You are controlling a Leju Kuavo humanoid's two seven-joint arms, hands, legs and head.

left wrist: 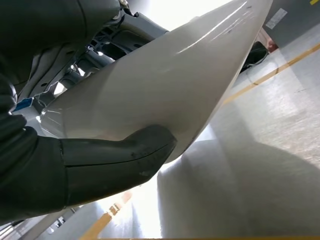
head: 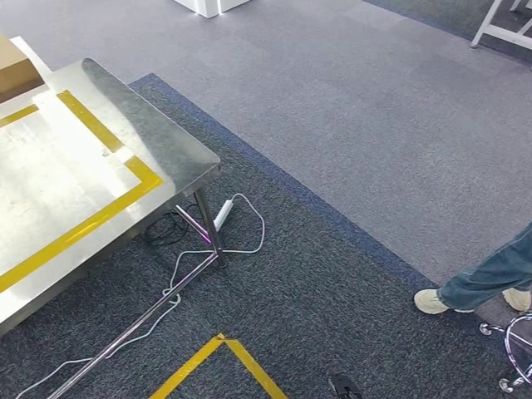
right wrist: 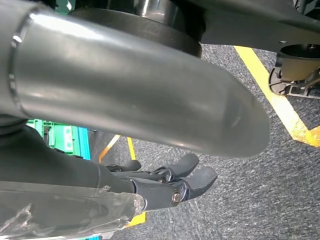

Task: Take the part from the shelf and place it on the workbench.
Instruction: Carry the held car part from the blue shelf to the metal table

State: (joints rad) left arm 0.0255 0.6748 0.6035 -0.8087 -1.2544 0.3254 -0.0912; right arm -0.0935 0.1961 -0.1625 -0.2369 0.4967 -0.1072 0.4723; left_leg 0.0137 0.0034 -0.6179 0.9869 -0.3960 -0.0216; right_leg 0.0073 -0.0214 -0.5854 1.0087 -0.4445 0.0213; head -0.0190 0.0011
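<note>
A: Fingers of the left hand press along a pale curved part; right hand fingers lie straight, holding nothing.
B: Progress?
A: Part seems off the shelf, carried above the steel desk at the head view's left; setting down remains.
B: Containers?
A: Cardboard box, upper left; contents hidden

workbench: steel, yellow tape outline | cardboard box at far corner
</note>
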